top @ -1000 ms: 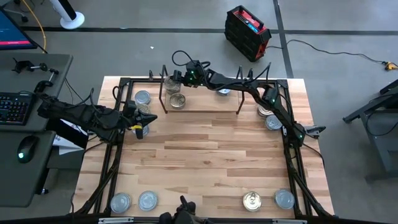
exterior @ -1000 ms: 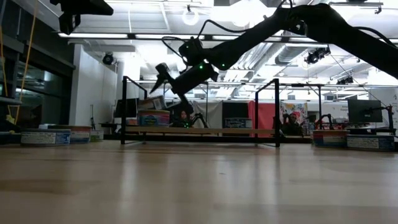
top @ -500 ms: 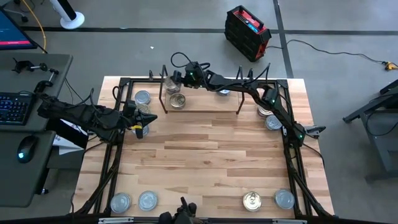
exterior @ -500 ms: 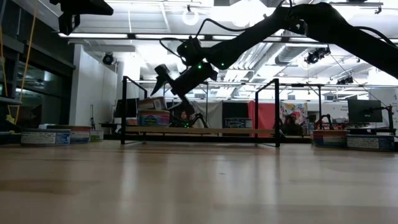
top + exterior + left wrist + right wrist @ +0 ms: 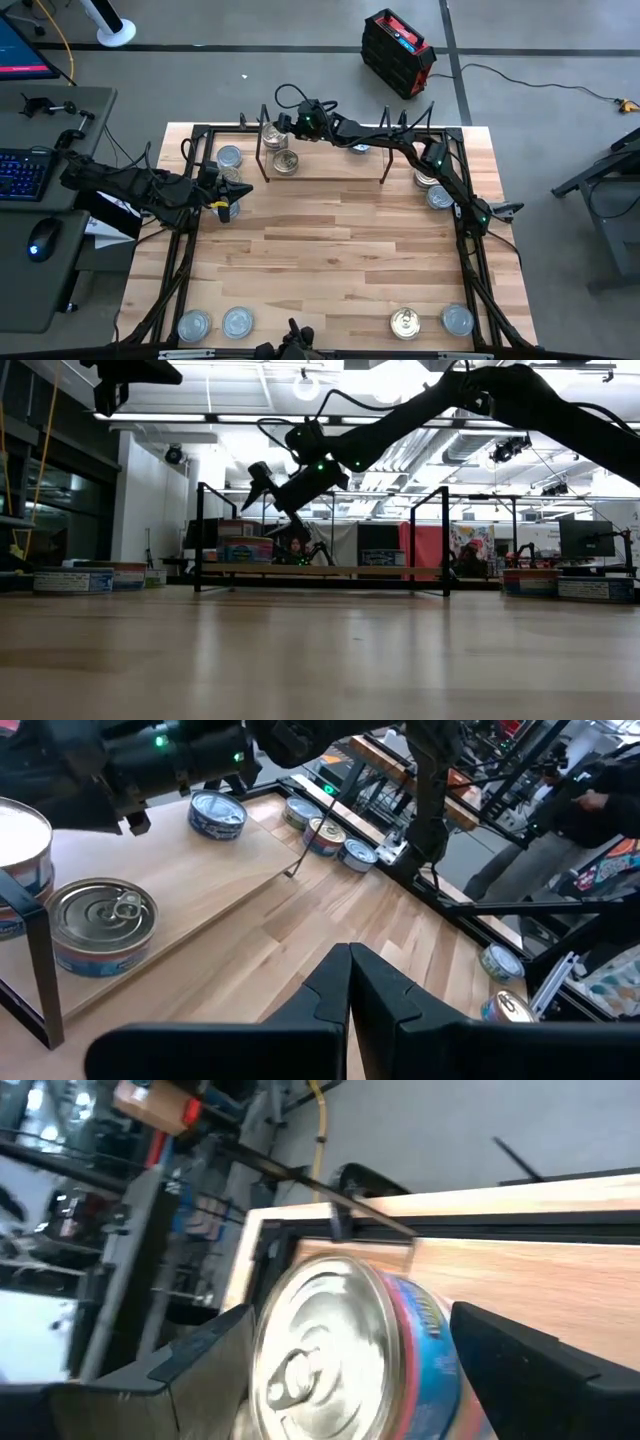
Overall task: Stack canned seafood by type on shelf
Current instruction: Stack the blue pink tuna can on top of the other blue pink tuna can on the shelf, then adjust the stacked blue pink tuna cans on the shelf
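Silver-lidded tin (image 5: 345, 1350) upright on shelf (image 5: 330, 165)

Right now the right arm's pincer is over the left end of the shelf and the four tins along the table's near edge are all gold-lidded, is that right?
Not quite. The right pincer is indeed over the left end of the shelf. But in the high view only one near-edge tin is gold-lidded; the other three have silver lids.
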Motion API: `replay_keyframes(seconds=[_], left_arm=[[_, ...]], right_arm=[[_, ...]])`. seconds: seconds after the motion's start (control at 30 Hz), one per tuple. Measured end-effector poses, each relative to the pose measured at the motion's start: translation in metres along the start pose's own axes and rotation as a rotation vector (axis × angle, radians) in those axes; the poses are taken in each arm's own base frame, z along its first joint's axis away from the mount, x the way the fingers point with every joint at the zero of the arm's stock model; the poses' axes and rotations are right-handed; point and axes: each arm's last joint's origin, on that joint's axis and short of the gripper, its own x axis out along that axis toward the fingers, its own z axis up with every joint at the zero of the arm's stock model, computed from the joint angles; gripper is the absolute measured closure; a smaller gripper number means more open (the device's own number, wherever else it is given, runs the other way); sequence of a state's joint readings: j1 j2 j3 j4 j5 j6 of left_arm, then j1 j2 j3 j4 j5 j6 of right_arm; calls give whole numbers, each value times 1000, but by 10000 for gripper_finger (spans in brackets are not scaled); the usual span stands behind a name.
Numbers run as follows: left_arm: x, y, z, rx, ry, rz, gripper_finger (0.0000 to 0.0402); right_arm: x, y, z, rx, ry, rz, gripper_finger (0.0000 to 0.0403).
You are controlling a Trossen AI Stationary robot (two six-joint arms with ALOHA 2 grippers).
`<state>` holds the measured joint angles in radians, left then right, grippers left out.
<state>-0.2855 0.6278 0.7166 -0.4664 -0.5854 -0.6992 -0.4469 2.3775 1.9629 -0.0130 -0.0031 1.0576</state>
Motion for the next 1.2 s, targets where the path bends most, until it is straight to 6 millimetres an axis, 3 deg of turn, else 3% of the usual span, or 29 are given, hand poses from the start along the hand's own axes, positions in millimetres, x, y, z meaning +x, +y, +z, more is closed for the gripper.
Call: replay_keyframes(seconds=[0.3, 0.43, 0.7, 0.8, 0.9, 1.1, 1.2], left_arm=[[0, 0, 0, 6, 1, 0, 402], [0, 1, 0, 36, -15, 25, 402], [24, 19, 6, -52, -140, 355, 401], [35, 35, 14, -110, -161, 469, 402], [43, 57, 27, -192, -170, 560, 402], [53, 116, 50, -387, -142, 662, 401], [63, 151, 51, -492, -60, 729, 402]], right_arm=[[-2, 3, -1, -72, -16, -16, 77], [-16, 5, 20, -186, -30, -41, 77], [-68, 20, 66, -457, 8, -121, 94], [-96, 31, 78, -567, 26, -146, 129], [-123, 42, 83, -661, 68, -178, 189], [-172, 52, 81, -828, 236, -228, 378], [-192, 53, 78, -855, 326, -260, 383]])
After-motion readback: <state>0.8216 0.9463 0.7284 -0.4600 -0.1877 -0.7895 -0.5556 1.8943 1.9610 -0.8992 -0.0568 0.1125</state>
